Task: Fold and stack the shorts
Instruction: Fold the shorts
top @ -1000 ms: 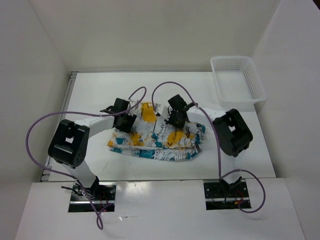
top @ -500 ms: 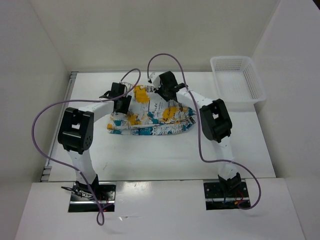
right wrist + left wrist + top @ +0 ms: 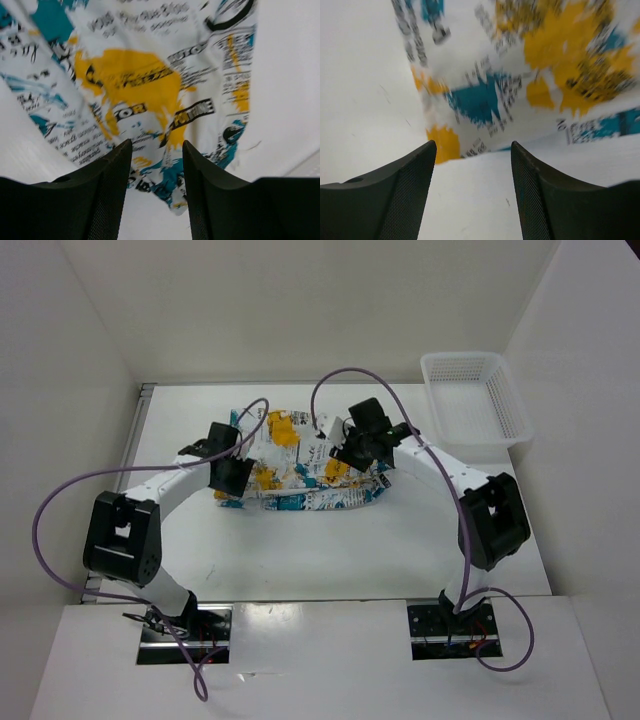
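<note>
The shorts (image 3: 300,478) lie folded in a band on the white table, printed with teal, orange-yellow and black. My left gripper (image 3: 230,482) hangs over their left end. In the left wrist view it (image 3: 472,146) is open and empty, with bare table between the fingers (image 3: 405,185) and the shorts' edge (image 3: 485,100) just ahead. My right gripper (image 3: 356,452) is over the shorts' right part. In the right wrist view it (image 3: 156,145) is open and empty, with the printed fabric (image 3: 135,85) below and ahead of it.
A white mesh basket (image 3: 474,395) stands at the far right corner of the table (image 3: 330,550). White walls close in the left, back and right. Purple cables loop above both arms.
The shorts were shifted a little away from me. Both grippers have since risen and stand open.
</note>
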